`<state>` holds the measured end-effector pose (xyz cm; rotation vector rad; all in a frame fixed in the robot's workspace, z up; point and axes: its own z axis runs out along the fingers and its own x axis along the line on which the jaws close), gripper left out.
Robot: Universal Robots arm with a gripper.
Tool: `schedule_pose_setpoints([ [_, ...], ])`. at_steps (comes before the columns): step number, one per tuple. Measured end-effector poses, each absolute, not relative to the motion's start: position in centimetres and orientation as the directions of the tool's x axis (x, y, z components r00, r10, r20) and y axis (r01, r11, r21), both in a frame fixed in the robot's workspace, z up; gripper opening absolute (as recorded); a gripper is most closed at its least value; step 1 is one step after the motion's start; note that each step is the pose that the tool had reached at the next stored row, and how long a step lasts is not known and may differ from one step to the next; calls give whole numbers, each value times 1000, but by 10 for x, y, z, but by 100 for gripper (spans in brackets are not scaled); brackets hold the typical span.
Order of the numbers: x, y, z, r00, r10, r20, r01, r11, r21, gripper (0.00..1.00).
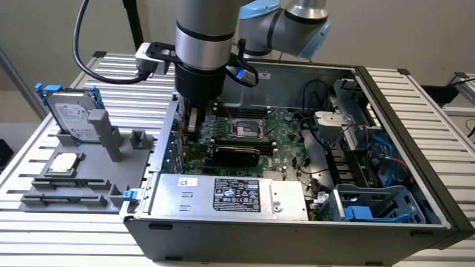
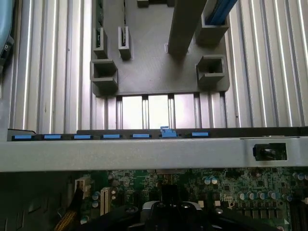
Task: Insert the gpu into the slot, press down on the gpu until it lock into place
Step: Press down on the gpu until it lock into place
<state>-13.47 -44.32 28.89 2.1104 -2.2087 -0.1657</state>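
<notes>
As the gpu (image 1: 236,154) already sits in the motherboard (image 1: 286,125), I keep my closed, empty gripper (image 1: 194,125) near the case's (image 1: 297,233) rear edge.

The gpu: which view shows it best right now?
The exterior view. The gpu shows there as a black card lying across the green motherboard, below the gripper. In the wrist view I cannot pick it out.

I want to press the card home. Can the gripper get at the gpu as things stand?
Probably yes: the case is open-topped, the shut gripper hangs inside it beside the gpu, and nothing stands between them.
</notes>
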Motion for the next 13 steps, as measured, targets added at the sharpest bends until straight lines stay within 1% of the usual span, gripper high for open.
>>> schedule_pose_setpoints([
  [13, -131, -445, 301, -47, -999, 1, -979, 46, 197, 13],
])
